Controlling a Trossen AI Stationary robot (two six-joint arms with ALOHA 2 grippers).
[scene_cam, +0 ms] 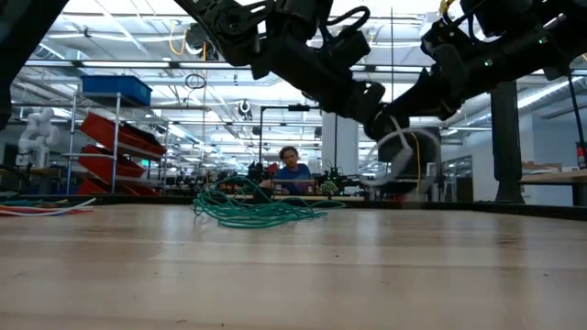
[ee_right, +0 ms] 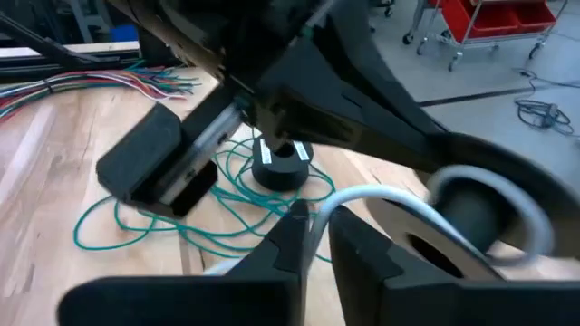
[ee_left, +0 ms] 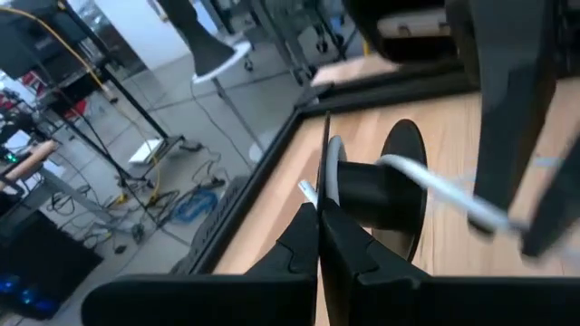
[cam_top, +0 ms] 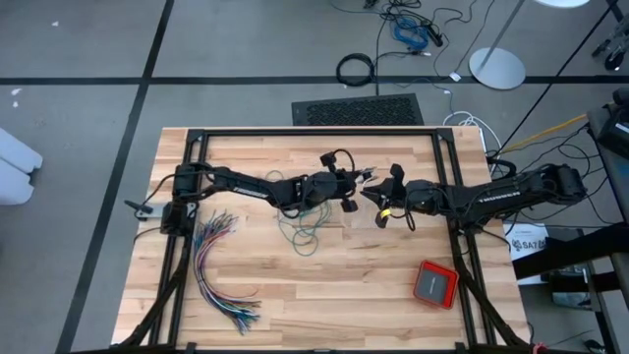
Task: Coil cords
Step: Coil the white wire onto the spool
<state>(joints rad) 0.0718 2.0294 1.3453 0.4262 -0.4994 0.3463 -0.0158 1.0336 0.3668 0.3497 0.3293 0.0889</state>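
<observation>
green cord (cam_top: pixel 305 234) lies in a loose, tangled pile on the table (cam_top: pixel 344 305). take that pile as your reference. it is not coiled, and neither pincer touches it.

left gripper (ee_left: pixel 317 231) hangs in the air just beyond the pile, on the side away from the coloured wires (cam_top: pixel 218 270). its fingers are pressed together, clamped on the thin edge of a black reel (ee_left: pixel 367 190). in the low view you see the reel held off the wood, higher than the pile.

white cord (ee_left: pixel 435 190) is wrapped around the hub of that reel, and a free length runs off it toward the right arm. you can't tell from these views how much white cord is attached to it.

right gripper (ee_right: pixel 315 237) is just past the reel, a bit farther from the pile than the left one, tip to tip with it. the white cord crosses right at its tips. this pincer is slightly apart.

a second, smaller black reel (ee_right: pixel 281 167) sits flat on the table inside the loops of the pile.

the coloured wires are fanned out on the left arm's side of the pile, apart from it. a red box (cam_top: pixel 435 283) sits well away from the pile on the right arm's side, toward the near edge of the table.
</observation>
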